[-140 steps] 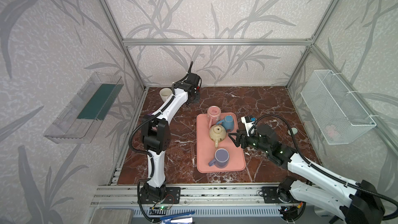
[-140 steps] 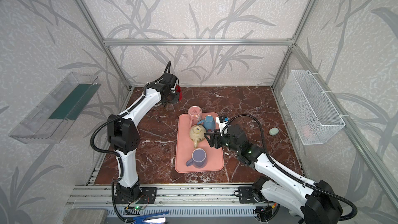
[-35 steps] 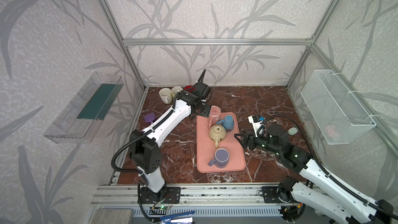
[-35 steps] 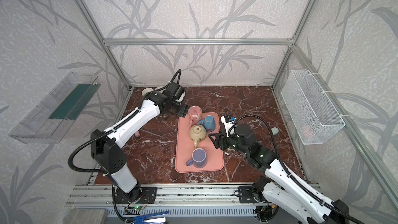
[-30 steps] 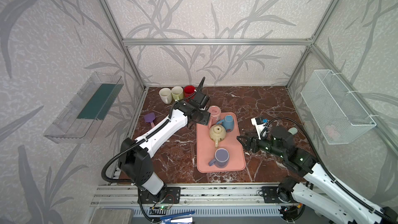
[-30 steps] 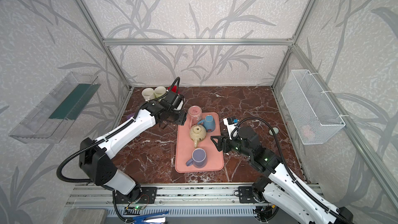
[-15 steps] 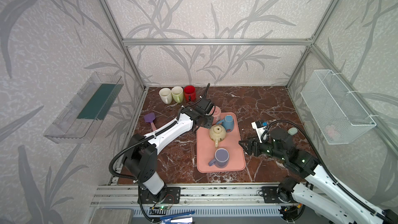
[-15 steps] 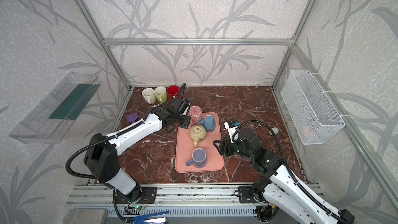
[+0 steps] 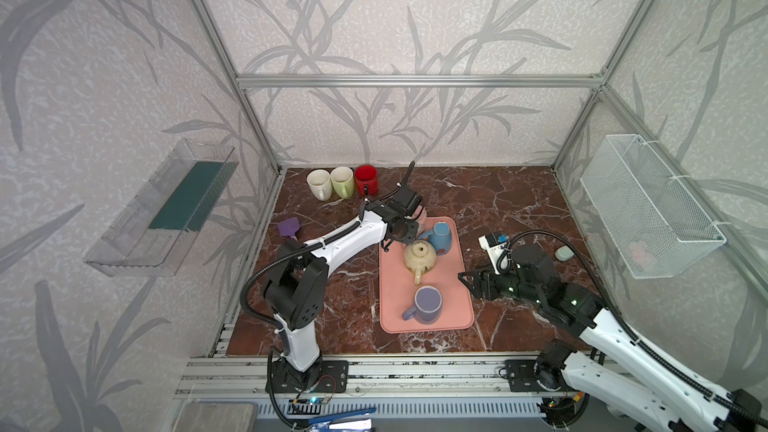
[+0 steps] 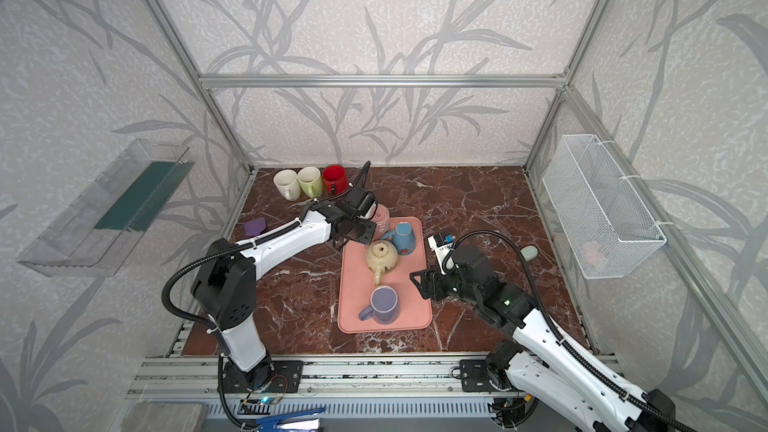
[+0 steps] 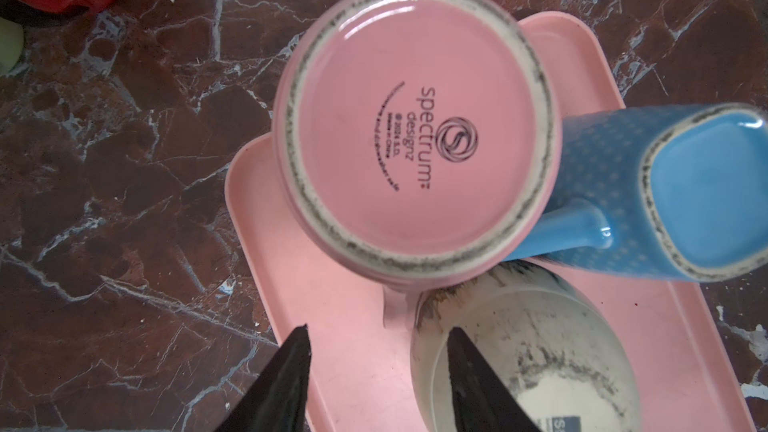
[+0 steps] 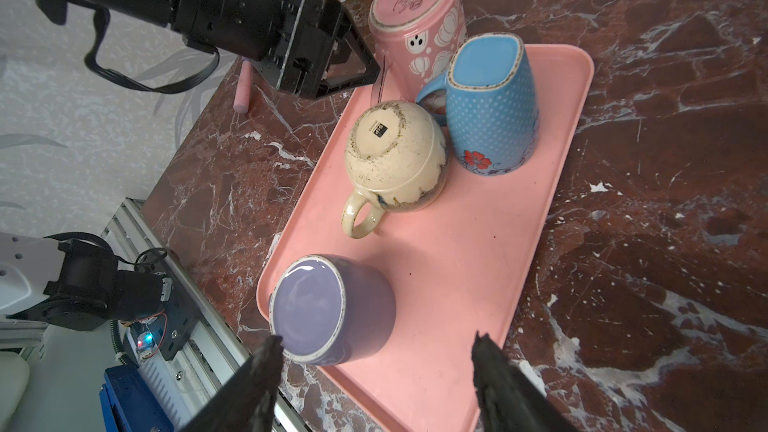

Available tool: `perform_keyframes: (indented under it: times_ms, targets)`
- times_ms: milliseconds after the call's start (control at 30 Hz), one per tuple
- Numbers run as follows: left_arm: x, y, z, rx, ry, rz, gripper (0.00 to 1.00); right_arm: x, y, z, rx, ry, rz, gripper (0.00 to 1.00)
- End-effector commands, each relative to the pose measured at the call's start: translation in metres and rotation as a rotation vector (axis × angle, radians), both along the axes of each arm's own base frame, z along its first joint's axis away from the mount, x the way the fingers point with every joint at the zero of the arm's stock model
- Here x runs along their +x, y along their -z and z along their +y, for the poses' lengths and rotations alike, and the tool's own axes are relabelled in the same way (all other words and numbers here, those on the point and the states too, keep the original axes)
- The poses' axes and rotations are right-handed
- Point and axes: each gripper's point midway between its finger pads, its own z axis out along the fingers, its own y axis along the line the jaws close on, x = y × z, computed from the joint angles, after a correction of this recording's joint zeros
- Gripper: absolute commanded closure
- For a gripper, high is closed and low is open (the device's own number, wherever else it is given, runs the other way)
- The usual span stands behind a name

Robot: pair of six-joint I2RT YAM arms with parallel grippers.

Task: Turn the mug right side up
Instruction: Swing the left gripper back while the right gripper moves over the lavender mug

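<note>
**Four mugs bottom-up on a pink tray [image 9: 399, 284], left pincer [image 9: 405, 232] beside the pink mug [image 9: 420, 220]**

In both top views the pink mug stands upside down on the tray's far left corner, half hidden behind the left pincer, which hangs just beside it. The blue mug [image 9: 440, 236], cream mug [image 9: 420, 259] and lilac mug [image 9: 428, 305] are inverted on the same tray. The right pincer [image 9: 467, 280] hovers by the tray's right edge.

The left wrist view looks straight down on the pink mug [image 11: 415, 130]. It shows a glossy pink base printed "spectrum designz", ringed by a grey-speckled unglazed foot. Its handle [image 11: 395, 307] points toward the left pincer [image 11: 378, 367]. The two black fingers [image 11: 286, 380] stand apart, with the handle ahead of their tips, and they grasp nothing. The blue mug [image 11: 665, 201] and cream mug [image 11: 528, 347] crowd just beside it.

In the right wrist view the pink mug [image 12: 419, 27] has a wall with white pumpkins and a small ghost face. The left pincer [image 12: 357, 64] sits close to that wall at the tray's corner. The right pincer [image 12: 378, 342] is spread wide and empty, and its fingers [image 12: 257, 380] frame the lilac mug [image 12: 332, 309].
</note>
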Motion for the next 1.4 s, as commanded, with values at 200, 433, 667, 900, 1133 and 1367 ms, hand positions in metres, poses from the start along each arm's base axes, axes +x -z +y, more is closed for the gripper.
perform_keyframes:
  times_ms: [200, 433, 667, 900, 1133, 1367]
  targets:
    - [0.013, 0.008, -0.01, 0.012, 0.013, 0.0, 0.52, 0.01, -0.006, 0.004, 0.0, -0.012, -0.033, 0.28]
    - [0.015, 0.013, -0.013, 0.01, 0.012, 0.009, 0.55, 0.016, -0.003, 0.004, -0.008, -0.008, -0.02, 0.28]
    - [0.007, -0.007, -0.008, -0.04, -0.012, -0.017, 0.53, 0.022, 0.001, -0.004, -0.073, 0.034, 0.01, 0.29]
    - [-0.02, -0.053, 0.012, -0.122, -0.055, -0.095, 0.44, 0.007, 0.006, -0.003, -0.211, -0.015, 0.058, 0.29]
    - [-0.067, -0.048, 0.033, -0.221, -0.093, -0.083, 0.45, -0.023, 0.024, 0.008, -0.273, -0.071, 0.102, 0.32]
    - [-0.104, -0.03, 0.056, -0.235, -0.13, -0.078, 0.47, -0.058, 0.055, 0.016, -0.329, -0.103, 0.161, 0.33]
